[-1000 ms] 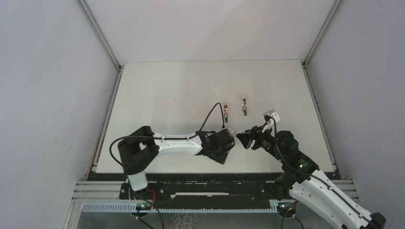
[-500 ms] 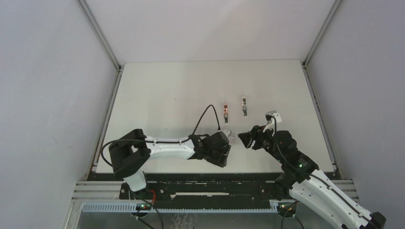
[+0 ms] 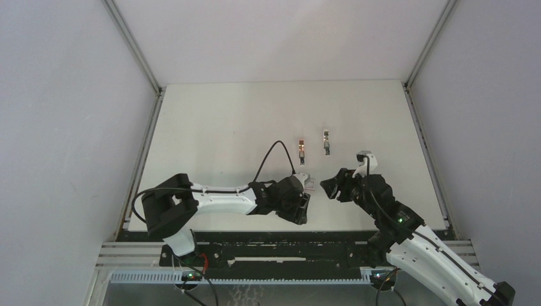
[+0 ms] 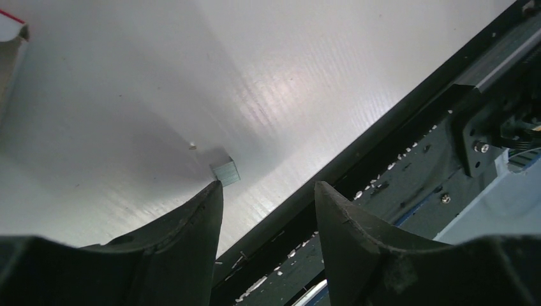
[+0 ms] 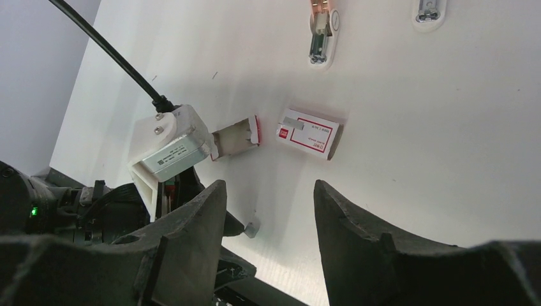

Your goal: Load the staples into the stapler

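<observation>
A short silvery-grey staples strip (image 4: 224, 172) lies on the table near its front edge, touching the tip of my left gripper's left finger. It also shows in the right wrist view (image 5: 252, 228). My left gripper (image 4: 268, 185) is open and empty, low over the table (image 3: 303, 205). The pink-red and white carton sleeve (image 5: 309, 134) lies next to its slid-out tray (image 5: 236, 138). Two mini staplers (image 5: 321, 32) (image 5: 429, 11) lie farther back. My right gripper (image 5: 269, 185) is open and empty, above the carton's right side (image 3: 328, 186).
The table's front edge and a black rail (image 4: 383, 166) run just in front of the staples strip. The left arm's wrist camera (image 5: 172, 143) and cable sit beside the carton tray. The staplers lie side by side mid-table (image 3: 302, 152) (image 3: 326, 141).
My left gripper has drawn back from the carton toward the table's front edge, so the carton now shows in the top view. My right gripper has shifted only slightly.
</observation>
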{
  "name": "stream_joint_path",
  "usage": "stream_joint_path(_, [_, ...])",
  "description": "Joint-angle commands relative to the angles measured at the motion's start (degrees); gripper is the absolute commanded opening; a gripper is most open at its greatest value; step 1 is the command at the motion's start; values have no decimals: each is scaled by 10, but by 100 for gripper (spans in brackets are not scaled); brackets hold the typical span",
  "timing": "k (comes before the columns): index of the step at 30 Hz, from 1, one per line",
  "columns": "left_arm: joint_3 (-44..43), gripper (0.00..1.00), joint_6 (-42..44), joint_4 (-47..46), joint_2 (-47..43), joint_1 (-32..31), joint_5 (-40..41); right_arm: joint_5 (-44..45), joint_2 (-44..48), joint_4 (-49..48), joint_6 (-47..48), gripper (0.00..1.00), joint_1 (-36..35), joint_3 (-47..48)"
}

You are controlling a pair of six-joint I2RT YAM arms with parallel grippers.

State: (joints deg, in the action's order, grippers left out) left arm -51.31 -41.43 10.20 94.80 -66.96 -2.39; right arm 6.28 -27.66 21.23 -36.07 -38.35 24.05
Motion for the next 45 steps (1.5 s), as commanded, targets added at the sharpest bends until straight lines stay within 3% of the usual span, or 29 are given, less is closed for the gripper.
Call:
stream_joint_path(1, [13, 59, -9, -29, -9, -4, -28, 12, 1, -13, -16, 52, -2, 6])
stream_joint_path(25, [6, 59, -1, -13, -12, -14, 62, 17, -19, -21, -15, 52, -2, 6])
stream_joint_path(45, [-1, 59, -17, -37, 28, -27, -1, 16, -22, -28, -14, 52, -1, 6])
